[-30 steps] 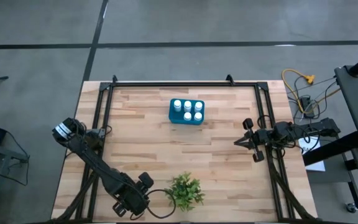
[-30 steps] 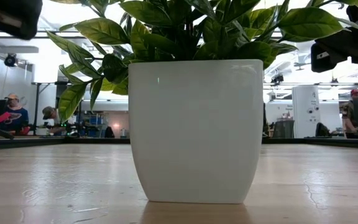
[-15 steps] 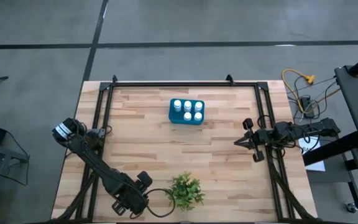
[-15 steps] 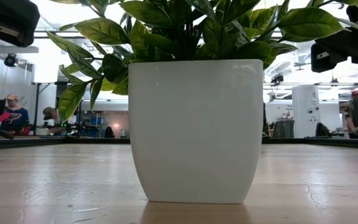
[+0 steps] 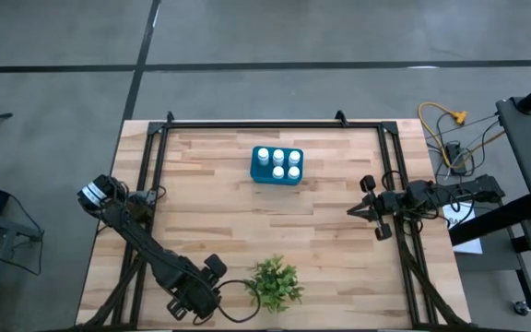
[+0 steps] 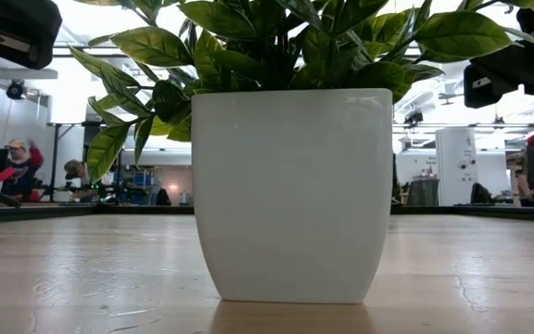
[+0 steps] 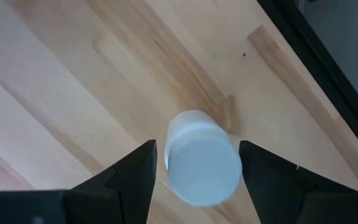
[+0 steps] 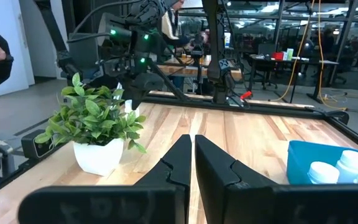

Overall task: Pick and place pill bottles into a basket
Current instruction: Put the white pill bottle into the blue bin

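We see our left gripper [image 7: 194, 171] spread around a white pill bottle [image 7: 202, 157] standing between its fingers. Beyond it, the teal basket [image 5: 277, 166] holds five bottles. Our right gripper [image 5: 355, 212] waits pressed together.

Open robotics lab: framed wooden table [image 5: 247, 217], concrete floor (taped lines), equipment racks [image 8: 272, 37] behind.

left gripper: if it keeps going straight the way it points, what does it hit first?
Most likely the pill bottle: the left gripper points down with its open fingers either side of the white cap, table beneath. How far above the cap it sits is unclear.
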